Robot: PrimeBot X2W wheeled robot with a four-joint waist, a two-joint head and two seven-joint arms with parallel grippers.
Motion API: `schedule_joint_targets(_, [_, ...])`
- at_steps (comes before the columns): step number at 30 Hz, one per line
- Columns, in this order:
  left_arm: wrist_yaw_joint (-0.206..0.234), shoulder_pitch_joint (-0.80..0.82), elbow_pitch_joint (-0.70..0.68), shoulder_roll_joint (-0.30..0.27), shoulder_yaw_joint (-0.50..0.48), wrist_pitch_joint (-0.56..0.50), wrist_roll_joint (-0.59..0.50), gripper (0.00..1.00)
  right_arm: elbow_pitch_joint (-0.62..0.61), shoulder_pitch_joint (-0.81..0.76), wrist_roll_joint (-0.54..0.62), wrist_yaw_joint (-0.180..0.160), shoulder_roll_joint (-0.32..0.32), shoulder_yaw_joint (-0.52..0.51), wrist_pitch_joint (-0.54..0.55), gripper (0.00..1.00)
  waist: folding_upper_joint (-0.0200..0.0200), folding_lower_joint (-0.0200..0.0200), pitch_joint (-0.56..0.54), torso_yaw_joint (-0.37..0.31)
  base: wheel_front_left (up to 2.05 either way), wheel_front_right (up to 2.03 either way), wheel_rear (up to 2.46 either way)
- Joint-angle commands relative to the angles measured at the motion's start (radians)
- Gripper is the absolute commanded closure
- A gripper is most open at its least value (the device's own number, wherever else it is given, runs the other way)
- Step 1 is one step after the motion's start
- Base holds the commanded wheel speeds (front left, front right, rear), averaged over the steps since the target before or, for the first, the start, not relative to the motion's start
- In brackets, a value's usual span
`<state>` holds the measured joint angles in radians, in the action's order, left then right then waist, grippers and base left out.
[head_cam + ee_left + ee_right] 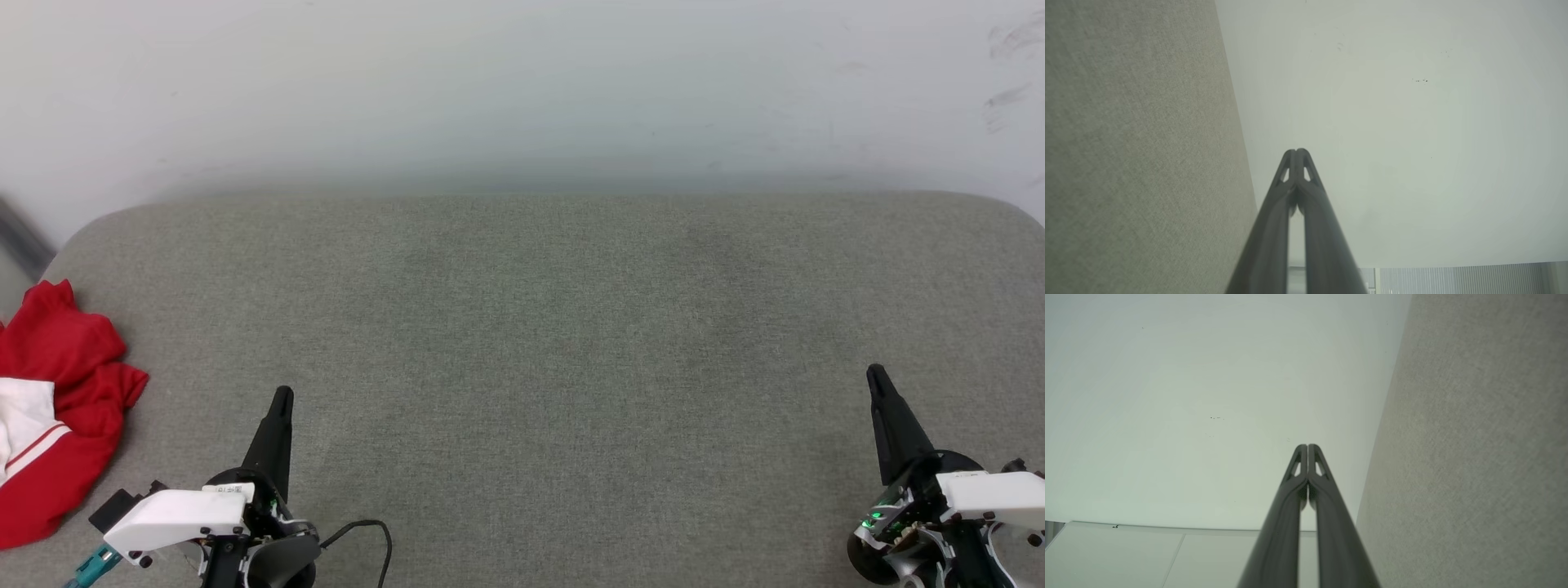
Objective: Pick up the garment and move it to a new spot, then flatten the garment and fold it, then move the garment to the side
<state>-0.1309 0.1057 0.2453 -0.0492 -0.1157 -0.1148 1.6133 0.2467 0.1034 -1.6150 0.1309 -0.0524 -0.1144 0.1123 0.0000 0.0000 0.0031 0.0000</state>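
Red-and-white garment is lying crumpled at the left edge of the grey bench, partly running out of the head view. Near-left, the left tool is sitting just right of it without touching, fingers pressed together, holding nothing. Near-right, the right tool is sitting well apart from it, fingers together too, empty. Risks, as I'm judging them: the cloth is sitting right by the bench's edge, so a shallow pinch or sideways nudge could be pushing it off, and grabbing one layer could be leaving it tangled. Middle and right of the bench are lying open, with the wall closing the far side and a loose cable trailing by the left tool.
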Motion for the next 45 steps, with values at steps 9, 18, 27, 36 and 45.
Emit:
schedule_joint_targets(9, [-0.004, 0.007, 0.001, 0.001, -0.001, -0.001, -0.001, 1.00, 0.001, 0.011, 0.004, 0.000, 0.004, 0.000, 0.001, 1.00, 0.0000, 0.0000, 0.000, 0.000, 0.00, 0.00, 0.00])
schedule_joint_targets(18, [-0.004, 0.007, 0.001, 0.001, -0.001, -0.001, -0.001, 1.00, 0.001, 0.011, 0.004, 0.000, 0.004, 0.000, 0.001, 1.00, 0.0000, 0.0000, 0.000, 0.000, 0.00, 0.00, 0.00])
schedule_joint_targets(27, [-0.004, 0.007, 0.001, 0.001, -0.001, -0.001, -0.001, 1.00, 0.001, 0.011, 0.004, 0.000, 0.004, 0.001, 0.001, 1.00, 0.0000, 0.0000, 0.000, 0.000, 0.00, 0.00, 0.00])
schedule_joint_targets(36, [0.000, 0.003, -0.003, 0.001, 0.038, 0.030, -0.001, 0.00, -0.007, -0.010, 0.014, 0.000, 0.000, 0.015, -0.029, 0.00, 0.0000, 0.0000, 0.001, 0.000, 0.00, 0.00, 0.00])
schedule_joint_targets(45, [0.000, 0.010, -0.024, 0.001, 0.082, 0.071, -0.027, 0.00, -0.028, -0.012, 0.039, 0.000, -0.001, 0.037, -0.069, 0.00, 0.0000, 0.0000, 0.000, -0.001, 0.00, 0.00, 0.00])
